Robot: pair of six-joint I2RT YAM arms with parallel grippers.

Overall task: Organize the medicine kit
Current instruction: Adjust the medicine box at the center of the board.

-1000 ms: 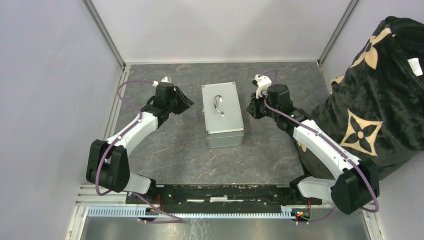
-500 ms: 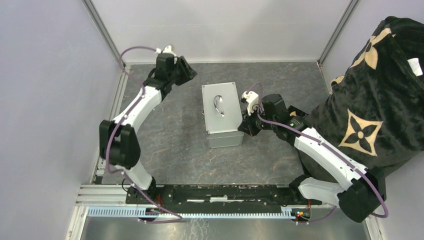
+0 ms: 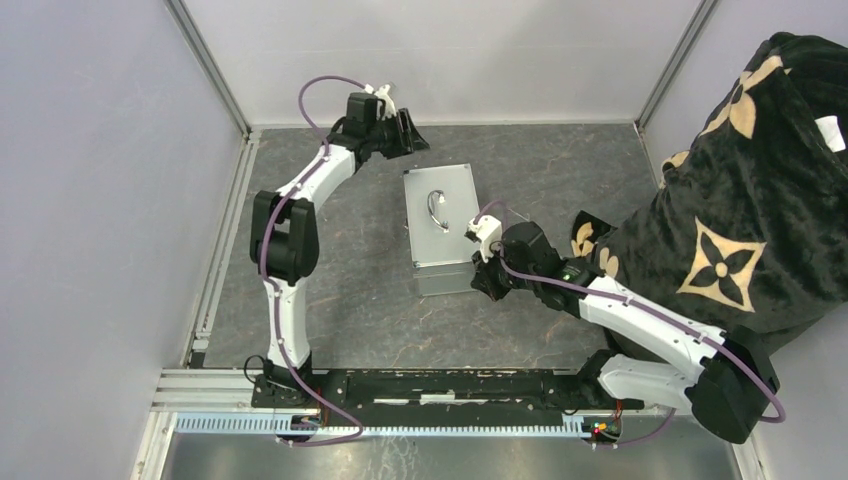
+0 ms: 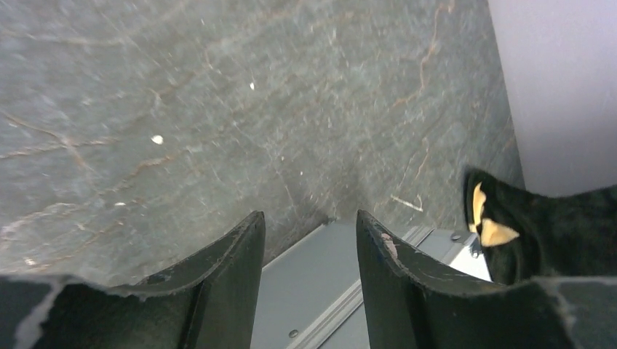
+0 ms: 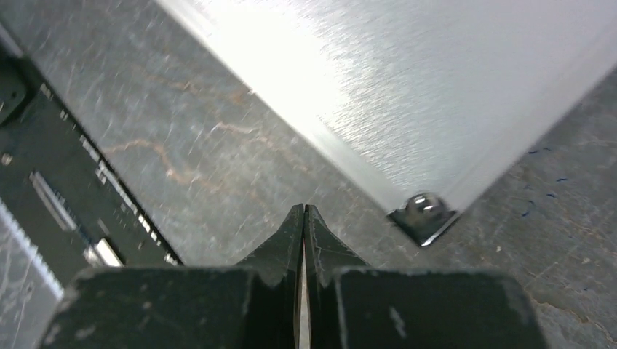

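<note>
Silver medicine kit (image 3: 443, 226) lies mid-table, lid apparently shut.

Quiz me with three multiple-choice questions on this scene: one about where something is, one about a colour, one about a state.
1. Where does the medicine kit stand?
A) against the left wall
B) in the middle of the table
C) on a shelf
2. What colour is the kit?
A) red
B) blue
C) silver-grey
3. How is the right gripper?
A) shut, holding nothing
B) wide open
C) gripping a bottle

Answers:
1 B: the top view shows it central on the dark surface.
2 C: its brushed metal shines silver.
3 A: its fingers meet beside the kit's near corner with nothing between them.
</note>
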